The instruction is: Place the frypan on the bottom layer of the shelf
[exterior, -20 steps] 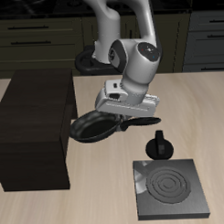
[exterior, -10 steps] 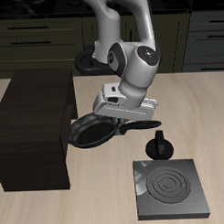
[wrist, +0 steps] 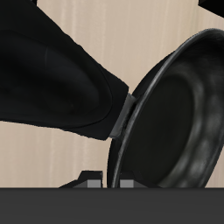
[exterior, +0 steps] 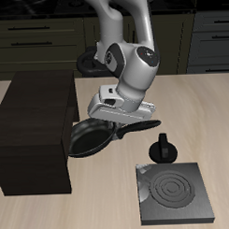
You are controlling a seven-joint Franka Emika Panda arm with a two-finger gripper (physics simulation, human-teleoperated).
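The round shallow black frypan [exterior: 92, 138] has slid a little closer to the big dark brown, nearly black wooden shelf [exterior: 33, 129] than it was half a second ago, and its rim now reaches the cabinet's side. The pan tilts, its bowl dipping toward the shelf, while its long thin handle runs back under the white and grey gripper [exterior: 126, 122]. The pincer is clenched on the rim beside that handle, holding the pan clear of the pale wooden table [exterior: 101, 206]. In the wrist view the pan's dark hollow [wrist: 179, 122] fills much of the picture, with a dark rounded shape [wrist: 52, 79] just beside its rim; I cannot tell what it is. Nearer the table's front edge sits a square dark stove plate with rings [exterior: 173, 192], and its round black control knob [exterior: 161, 148] stands just behind it, apart from the pan.
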